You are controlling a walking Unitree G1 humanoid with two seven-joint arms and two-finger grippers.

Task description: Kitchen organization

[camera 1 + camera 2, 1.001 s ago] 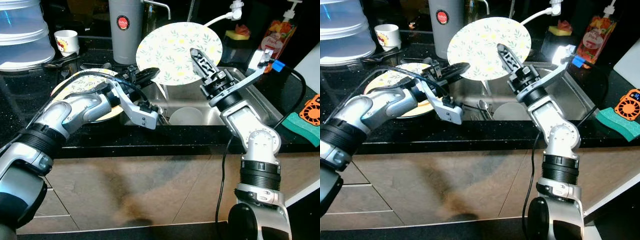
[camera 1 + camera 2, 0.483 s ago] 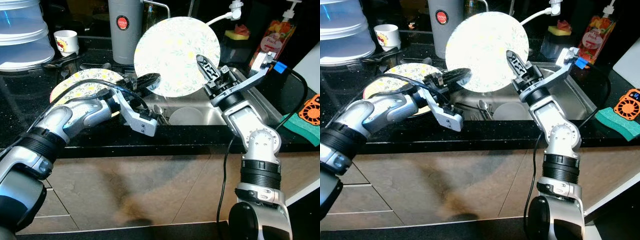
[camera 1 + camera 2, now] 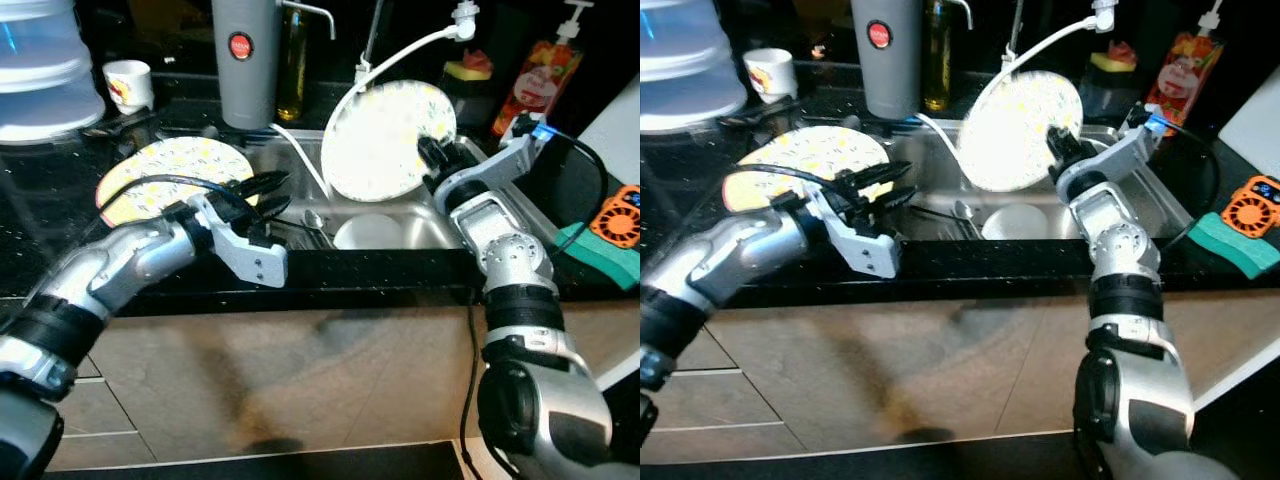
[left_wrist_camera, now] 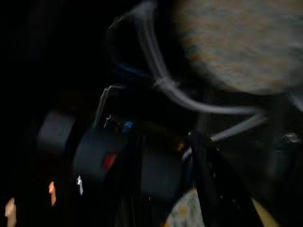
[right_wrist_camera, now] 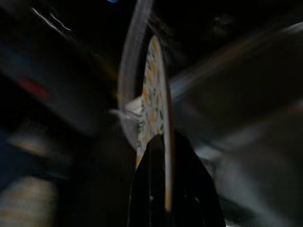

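Holding: I am gripping the floral plate (image 3: 385, 140) by its edge with my right gripper (image 3: 436, 160), fingers clamped on the rim, so it is hanging over the sink (image 3: 400, 232).
Plate facing: it is standing nearly on edge, its face turned toward me and leaning slightly back; a round disc, so no long axis.
Second plate (image 3: 172, 172): it is lying flat on the counter (image 3: 60, 215), probably where this one belongs.
Left gripper (image 3: 268, 195): it is hovering at the sink's edge, fingers slightly apart, empty.
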